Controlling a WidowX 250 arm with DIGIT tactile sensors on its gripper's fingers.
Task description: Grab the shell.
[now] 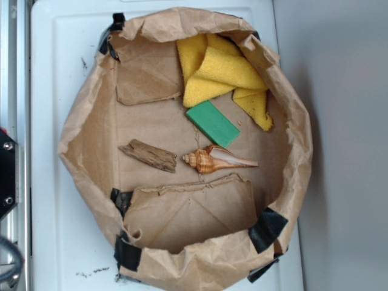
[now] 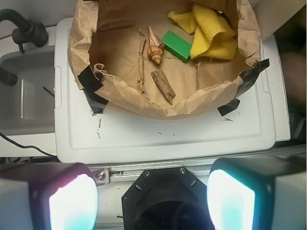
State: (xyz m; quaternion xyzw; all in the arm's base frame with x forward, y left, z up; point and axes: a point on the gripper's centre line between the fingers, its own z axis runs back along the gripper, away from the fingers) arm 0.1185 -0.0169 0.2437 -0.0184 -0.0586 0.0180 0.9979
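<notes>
The shell (image 1: pixel 215 160) lies mid-frame in the paper bag (image 1: pixel 91 115), between wood piece (image 1: pixel 148 156) and green block (image 1: pixel 212 123). The fingers (image 2: pixel 72 203) stand spread wide, empty, at the wrist view's bottom edge.

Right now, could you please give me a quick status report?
Pincer open, outside the paper bag. Shell untouched on bag floor. Wood piece beside it, apart.

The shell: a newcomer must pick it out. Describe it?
Look inside the paper bag, near its middle. The shell lies between the wood piece and the green block. Only it is spiral, orange-striped, with a pointed tail.
</notes>
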